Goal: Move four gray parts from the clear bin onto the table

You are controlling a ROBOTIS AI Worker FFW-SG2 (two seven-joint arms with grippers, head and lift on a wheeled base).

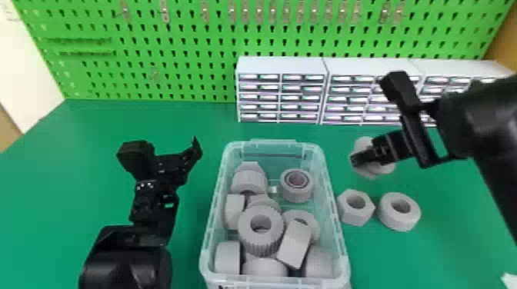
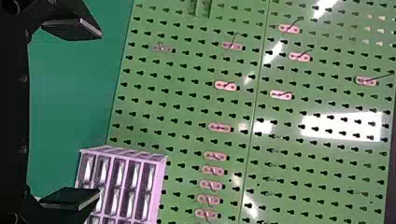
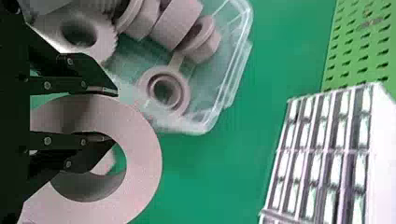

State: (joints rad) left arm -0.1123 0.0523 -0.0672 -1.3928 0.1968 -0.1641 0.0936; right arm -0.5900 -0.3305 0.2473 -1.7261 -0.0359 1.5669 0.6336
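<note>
While my right gripper (image 3: pixel 114 115) clamps a gray ring (image 3: pixel 144 158) by its wall, placing appears in hand; next, lower to table (image 1: pixel 173 123) and release. Left gripper (image 2: pixel 99 113): fingers apart.

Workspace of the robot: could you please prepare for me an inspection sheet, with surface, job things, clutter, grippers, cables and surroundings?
Surface: green table, flat.
Bin: clear bin upright, several gray parts inside, some overlapping.
Parts out: hex part and round part on the table, right of the bin.
Held part: gray ring; lifted clear of the table.
Clutter: white item at the head view's lower right corner, unidentified.
Left gripper: open, nothing held.
Right gripper: shut on the gray ring's wall, one finger in its hole.
Cables: nothing seen.
Surroundings: drawer units at the back, before a green pegboard with metal hooks.
</note>
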